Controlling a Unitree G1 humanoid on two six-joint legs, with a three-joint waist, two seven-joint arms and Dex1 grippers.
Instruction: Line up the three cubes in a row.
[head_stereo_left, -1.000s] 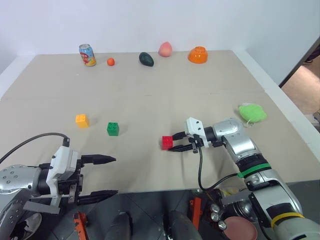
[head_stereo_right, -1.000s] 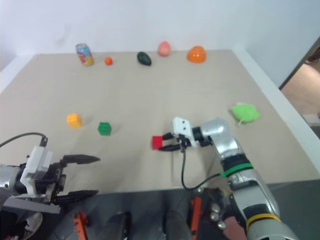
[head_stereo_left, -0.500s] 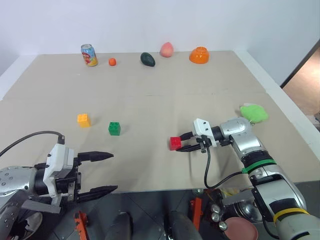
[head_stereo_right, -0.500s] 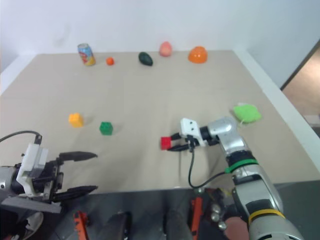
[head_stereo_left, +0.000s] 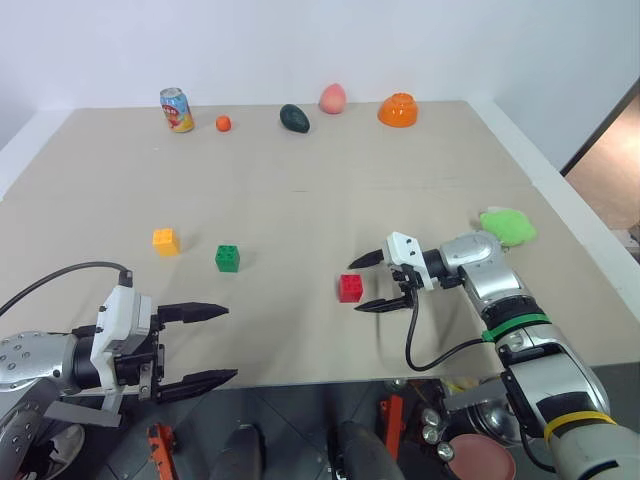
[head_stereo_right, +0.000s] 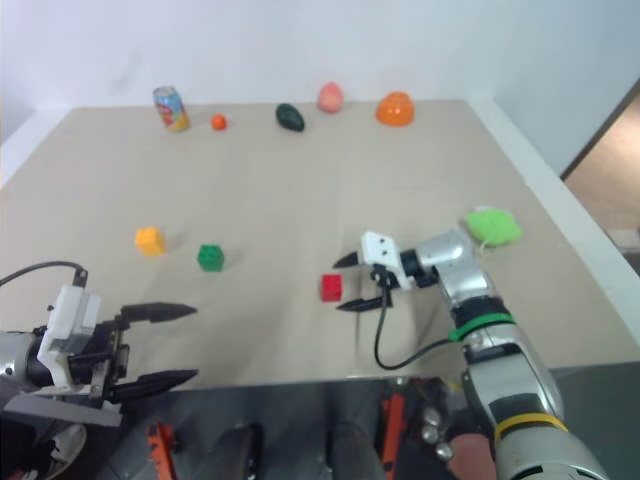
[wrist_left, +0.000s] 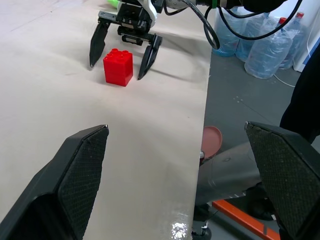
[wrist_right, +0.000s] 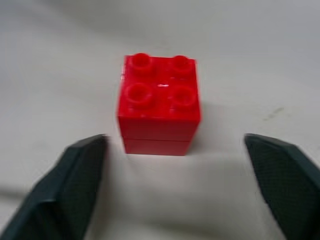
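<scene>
Three studded cubes rest on the beige table (head_stereo_left: 300, 190). The yellow-orange cube (head_stereo_left: 165, 241) lies at the left, with the green cube (head_stereo_left: 227, 258) close to its right. Further right and a little nearer sits the red cube (head_stereo_left: 350, 288). My right gripper (head_stereo_left: 364, 283) stands open just right of the red cube, its fingertips level with the cube's right side and not touching it. In the right wrist view the red cube (wrist_right: 160, 104) stands free ahead of the two spread fingers. My left gripper (head_stereo_left: 218, 344) hangs open over the table's near left edge, holding nothing.
Along the table's far edge stand a drink can (head_stereo_left: 176, 110), a small orange ball (head_stereo_left: 223, 123), a dark avocado (head_stereo_left: 294, 118), a peach (head_stereo_left: 333, 98) and an orange bowl (head_stereo_left: 398, 109). A light-green plush toy (head_stereo_left: 507, 225) lies near the right edge.
My right gripper has let go of the red cube and opened wide; the cube now rests on the table. The left gripper has kept still.
</scene>
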